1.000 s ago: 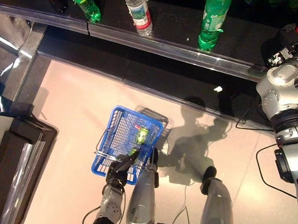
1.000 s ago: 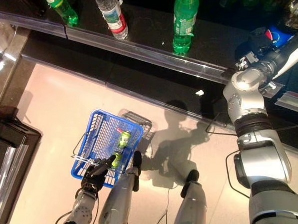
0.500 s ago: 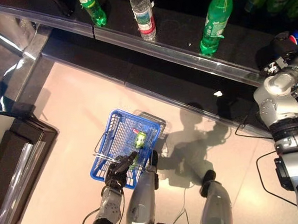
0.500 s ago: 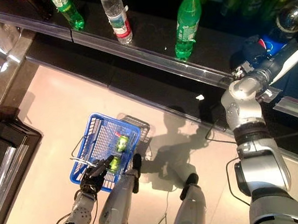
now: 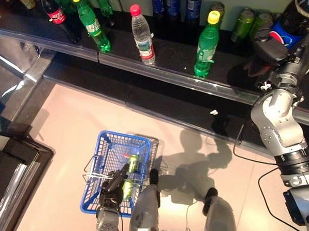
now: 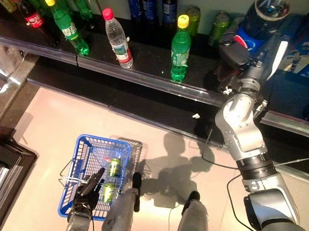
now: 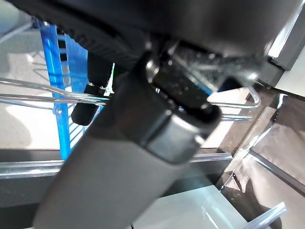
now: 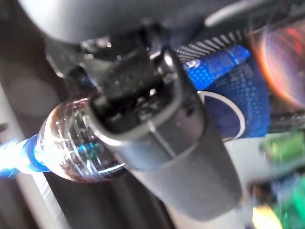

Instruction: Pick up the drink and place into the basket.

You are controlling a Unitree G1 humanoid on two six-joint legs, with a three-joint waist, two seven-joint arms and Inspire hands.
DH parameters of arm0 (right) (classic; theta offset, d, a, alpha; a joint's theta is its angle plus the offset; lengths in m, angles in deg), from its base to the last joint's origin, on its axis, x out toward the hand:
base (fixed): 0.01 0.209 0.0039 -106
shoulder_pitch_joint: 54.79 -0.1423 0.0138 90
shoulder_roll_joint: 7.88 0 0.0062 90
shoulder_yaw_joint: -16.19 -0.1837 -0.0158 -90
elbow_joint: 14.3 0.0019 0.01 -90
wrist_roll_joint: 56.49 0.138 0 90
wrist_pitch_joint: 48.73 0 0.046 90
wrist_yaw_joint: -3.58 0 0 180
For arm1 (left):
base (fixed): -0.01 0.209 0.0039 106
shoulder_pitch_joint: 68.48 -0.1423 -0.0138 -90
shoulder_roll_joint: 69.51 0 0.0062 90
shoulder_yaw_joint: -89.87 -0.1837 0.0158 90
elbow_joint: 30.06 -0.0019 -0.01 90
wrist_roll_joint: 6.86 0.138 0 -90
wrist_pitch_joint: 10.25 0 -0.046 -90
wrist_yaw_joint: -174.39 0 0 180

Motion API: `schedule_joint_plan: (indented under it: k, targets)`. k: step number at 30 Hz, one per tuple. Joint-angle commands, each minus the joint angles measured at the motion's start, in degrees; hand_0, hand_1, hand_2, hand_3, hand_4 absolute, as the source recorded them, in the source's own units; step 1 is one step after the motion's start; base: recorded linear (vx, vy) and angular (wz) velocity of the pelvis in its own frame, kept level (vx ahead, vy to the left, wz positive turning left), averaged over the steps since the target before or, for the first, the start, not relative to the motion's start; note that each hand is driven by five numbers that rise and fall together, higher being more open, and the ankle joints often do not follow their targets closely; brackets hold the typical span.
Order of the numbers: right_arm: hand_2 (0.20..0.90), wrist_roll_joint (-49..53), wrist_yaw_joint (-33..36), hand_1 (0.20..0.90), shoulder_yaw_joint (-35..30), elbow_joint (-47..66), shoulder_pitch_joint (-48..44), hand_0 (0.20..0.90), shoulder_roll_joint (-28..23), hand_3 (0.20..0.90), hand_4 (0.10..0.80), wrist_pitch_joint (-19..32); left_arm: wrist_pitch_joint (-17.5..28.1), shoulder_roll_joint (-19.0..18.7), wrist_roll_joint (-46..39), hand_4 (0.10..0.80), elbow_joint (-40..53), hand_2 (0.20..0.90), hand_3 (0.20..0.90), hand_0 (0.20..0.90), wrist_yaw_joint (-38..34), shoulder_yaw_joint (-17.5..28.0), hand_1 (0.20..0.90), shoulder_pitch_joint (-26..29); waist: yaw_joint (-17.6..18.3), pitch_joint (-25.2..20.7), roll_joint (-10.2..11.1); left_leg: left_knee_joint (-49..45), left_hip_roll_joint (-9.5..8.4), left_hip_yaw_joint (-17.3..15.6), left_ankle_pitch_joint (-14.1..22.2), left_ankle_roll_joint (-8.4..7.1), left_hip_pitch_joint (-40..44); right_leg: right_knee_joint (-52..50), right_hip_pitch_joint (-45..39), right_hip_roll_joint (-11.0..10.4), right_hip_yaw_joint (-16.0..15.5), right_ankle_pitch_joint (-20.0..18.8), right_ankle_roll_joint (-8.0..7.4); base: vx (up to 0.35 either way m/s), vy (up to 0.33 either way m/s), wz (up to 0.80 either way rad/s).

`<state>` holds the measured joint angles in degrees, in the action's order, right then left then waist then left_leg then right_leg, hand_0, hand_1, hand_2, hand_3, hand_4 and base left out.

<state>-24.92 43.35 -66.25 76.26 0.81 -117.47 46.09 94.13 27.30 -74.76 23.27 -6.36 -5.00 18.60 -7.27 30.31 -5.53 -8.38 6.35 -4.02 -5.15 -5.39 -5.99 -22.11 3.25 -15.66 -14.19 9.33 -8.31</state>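
The shelf (image 6: 142,77) runs across the top of my view from ten o'clock to three, lined with bottles. Down at seven o'clock on the floor side hangs the blue basket (image 5: 99,201), two green cans (image 6: 113,167) lying inside it. My left hand (image 5: 110,187) is curled round the basket's wire handle (image 7: 28,98), gripping it at the near rim.

Up at two o'clock, my right hand (image 6: 236,51) is wrapped about the big cola bottle (image 6: 265,9), the drink I'm after. In the wrist view the thumb (image 8: 157,114) lies across the bottle's clear shoulder, so I read this as a closed grasp on it, though how firmly the fingers seat behind it I cannot tell. The bottle is up at the shelf's right end, well apart from the basket.

Smaller things: a green bottle with a yellow cap (image 6: 178,47) at twelve o'clock, a clear water bottle with a red cap (image 6: 117,40) at eleven, more green ones further left.

What could go wrong? That bottle looks heavy and smooth; a loose hold and it slips on the long carry down to seven o'clock. Swinging across, my arm could clip the yellow-capped bottle. And dropping a big bottle onto the cans could jolt the basket in my left hand.
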Motion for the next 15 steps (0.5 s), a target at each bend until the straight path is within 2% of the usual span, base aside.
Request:
schedule_joint_plan:
  k: [1,9,15]
  targets:
    - [0.300,-5.3,-6.2,0.300,-2.3,11.2,-4.4,0.300,-0.2,0.200,0.100,5.7,7.6,-5.6,3.9,0.100,11.1,0.300,0.200,0.300,4.5,2.6,0.300,-3.8,-0.4,-12.1,2.8,-5.3,1.84,0.6,5.2,-0.90,3.8,3.3,-2.5,3.7,-2.2,-1.3,5.77,0.077,0.006,0.08]
    - [0.300,-2.1,-18.6,0.300,5.5,21.4,5.3,0.300,6.6,0.200,0.100,1.8,5.9,-5.7,5.7,0.100,21.5,0.300,0.200,0.300,4.7,2.5,0.300,-5.3,-0.7,-14.2,2.9,-3.9,1.81,0.6,5.3,-0.88,5.7,4.9,-4.7,4.1,-1.5,-1.5,5.58,0.032,0.006,0.08]
    - [0.300,0.5,-23.9,0.300,11.5,25.0,8.2,0.300,8.7,0.200,0.100,3.0,5.8,-6.1,6.0,0.100,27.1,0.300,0.200,0.300,6.1,1.9,0.300,-6.2,-1.7,-14.3,2.8,-3.5,1.87,1.2,4.7,-0.90,5.9,5.7,-5.4,4.1,-1.7,-1.8,5.28,-0.003,0.002,0.02]
